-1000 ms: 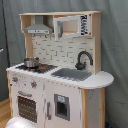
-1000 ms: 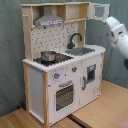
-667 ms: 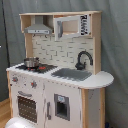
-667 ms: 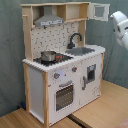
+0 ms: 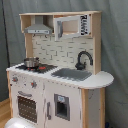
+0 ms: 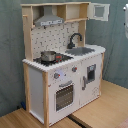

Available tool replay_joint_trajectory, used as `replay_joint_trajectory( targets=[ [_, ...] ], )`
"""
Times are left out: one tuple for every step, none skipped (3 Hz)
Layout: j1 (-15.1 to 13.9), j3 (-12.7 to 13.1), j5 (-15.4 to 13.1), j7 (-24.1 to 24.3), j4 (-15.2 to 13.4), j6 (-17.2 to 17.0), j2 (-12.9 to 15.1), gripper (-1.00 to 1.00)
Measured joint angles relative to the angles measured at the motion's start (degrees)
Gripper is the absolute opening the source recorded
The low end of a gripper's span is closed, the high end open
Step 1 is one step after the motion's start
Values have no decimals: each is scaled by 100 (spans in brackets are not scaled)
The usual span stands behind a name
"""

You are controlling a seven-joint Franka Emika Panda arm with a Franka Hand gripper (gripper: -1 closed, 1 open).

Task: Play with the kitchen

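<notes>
In the first exterior view, the kitchen [image 5: 57, 75] is standing on a wooden floor [image 5: 4, 109] before a grey curtain [image 5: 115, 45]. Its pot [image 5: 31, 62] is sitting on the stovetop, the black faucet [image 5: 83, 59] is arching over the grey sink [image 5: 71, 74], and the oven door [image 5: 27, 106] is staying closed. A pale rounded shape is showing at the bottom edge, possibly part of the arm; the pincer is not showing here.

In the second exterior view, the kitchen [image 6: 65, 65] is showing its other side: the upper cabinet door [image 6: 99, 12] is hanging open. The pincer is just appearing at the right edge, open and empty, so nothing is being handled; I judge the play barely begun.
</notes>
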Motion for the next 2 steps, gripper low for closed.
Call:
replay_joint_trajectory(
  targets=[
    [-3, -165, -140, 407, -21, -341, 3, 100],
    [-52, -418, -209, 880, -111, -543, 19, 100]
  ],
)
